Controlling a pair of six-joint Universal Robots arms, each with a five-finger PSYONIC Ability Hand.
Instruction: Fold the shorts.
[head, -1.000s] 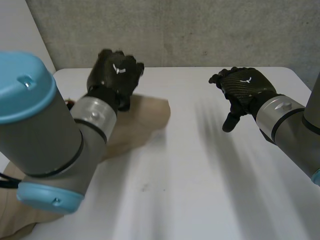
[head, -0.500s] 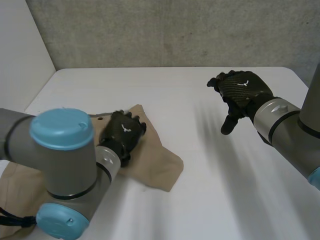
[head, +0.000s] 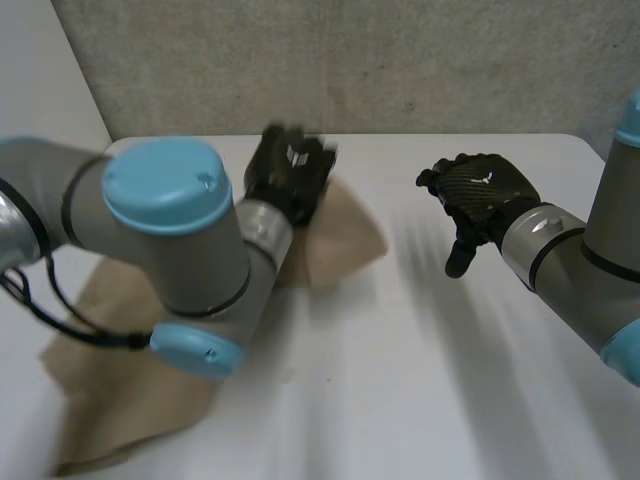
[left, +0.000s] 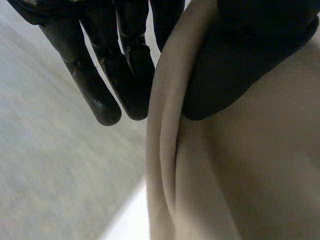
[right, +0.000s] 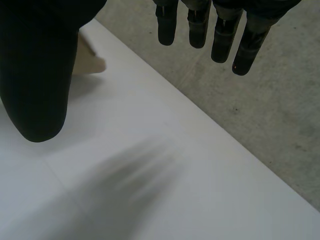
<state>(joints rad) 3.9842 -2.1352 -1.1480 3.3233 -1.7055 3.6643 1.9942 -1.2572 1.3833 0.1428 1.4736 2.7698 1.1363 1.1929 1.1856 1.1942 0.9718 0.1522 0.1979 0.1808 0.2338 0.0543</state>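
The tan shorts (head: 340, 240) are spread over the left side of the white desk (head: 400, 400). They run from the near left corner up to a raised fold at the far middle. That fold is held by the left hand (head: 288, 172), at the far right end of the cloth.

In the left wrist view the shorts (left: 250, 175) are seen pinched. The thumb (left: 235, 75) is pressed onto one face of a thick rolled edge, and the fingers (left: 127, 75) lie straight against the other face, so the cloth is gripped between them. From the grip the fabric hangs in a soft ridge, with the desk seen below it.

Much of the cloth's middle is hidden in the head view by the left arm (head: 170, 230), which crosses over it.

The right hand (head: 482, 188) is held above bare desk on the right, well apart from the shorts and touching nothing. In the right wrist view its fingers (right: 197, 25) are extended and slightly spread, the thumb (right: 35, 85) is set wide of them, and nothing is held. A small tip of the shorts (right: 89, 61) is seen just beyond the thumb, lifted above the desk (right: 125, 190).

A grey wall (head: 350, 60) stands behind the desk's far edge.
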